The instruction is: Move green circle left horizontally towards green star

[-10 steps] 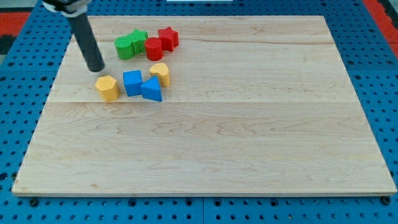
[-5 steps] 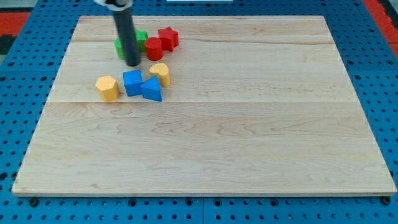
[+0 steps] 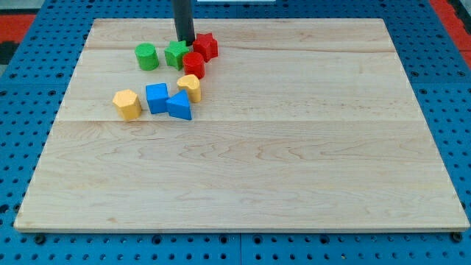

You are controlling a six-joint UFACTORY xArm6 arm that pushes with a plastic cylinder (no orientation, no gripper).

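My tip (image 3: 185,41) of the straight dark rod is seen near the view's top of the light wooden board (image 3: 294,147), just above the green star block (image 3: 176,54) and beside the red star block (image 3: 206,46). The green circle block (image 3: 146,56) sits apart, left of the green star block. No jaws are fitted

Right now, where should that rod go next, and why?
Probably round to the view's left of the green circle: my tip sits by the green star's top edge, on the wrong side; the circle lies apart, to the star's left.
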